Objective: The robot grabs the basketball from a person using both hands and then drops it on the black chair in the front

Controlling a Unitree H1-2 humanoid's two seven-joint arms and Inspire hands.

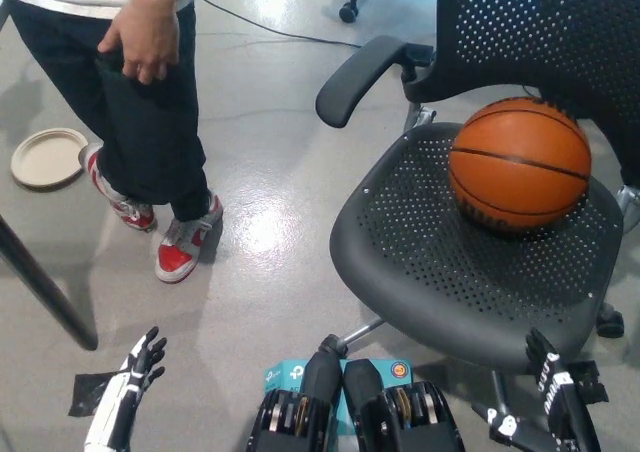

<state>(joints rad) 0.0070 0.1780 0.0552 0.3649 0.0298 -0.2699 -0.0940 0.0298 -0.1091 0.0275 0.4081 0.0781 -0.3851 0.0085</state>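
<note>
Orange rubber basketball (519,163) sat on the perforated seat of the black mesh office chair (440,262), at about 2 o'clock, touching the backrest; the drop looked done, nothing left but retreat. White left hand (135,372) hung low at 7 o'clock, fingers spread, holding nothing. Black right hand (555,392) at 5 o'clock below the seat edge, fingers apart, empty. Person in dark trousers (150,112) and red-and-white sneakers (185,240) stood at 11 o'clock, beige paper plate (45,157) on the floor beside them; nothing blocked the chair.
</note>
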